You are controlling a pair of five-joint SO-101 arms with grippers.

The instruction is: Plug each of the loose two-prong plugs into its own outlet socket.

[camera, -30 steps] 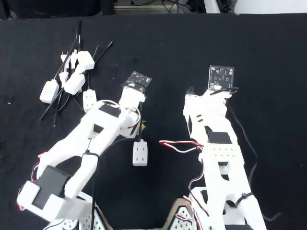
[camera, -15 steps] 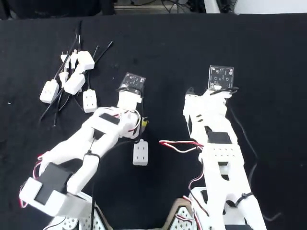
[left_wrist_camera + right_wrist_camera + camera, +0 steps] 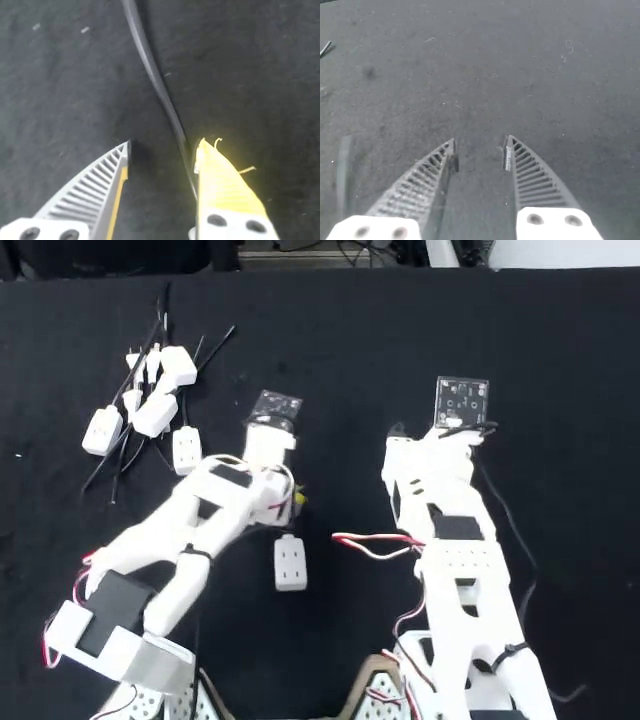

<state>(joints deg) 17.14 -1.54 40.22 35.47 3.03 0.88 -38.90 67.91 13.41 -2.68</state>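
Plugs lie in a loose heap at the far left of the table. They are small white blocks, some with two thin prongs showing, tangled with black cords and ties that stick out in several directions. None of them sits in a socket. One socket, a white block with dark slots, lies just on the near side of the heap. A second socket lies alone near the middle of the table, close to the near edge and well apart from the plugs.

The left gripper is partly open and holds nothing. A black cord runs across the cloth between its fingers, close against the yellow one. The left arm reaches diagonally from the near left towards the middle, and the second socket is just on its right side.

The right gripper is also open, with a moderate gap, and hangs over bare cloth with nothing in it. The right arm stretches straight from the near edge towards the far side, with red and white wires looping off its left side.

A black cloth, flecked with lint, covers the whole table. Beyond its far edge are dark cables and a pale strip at the far right.
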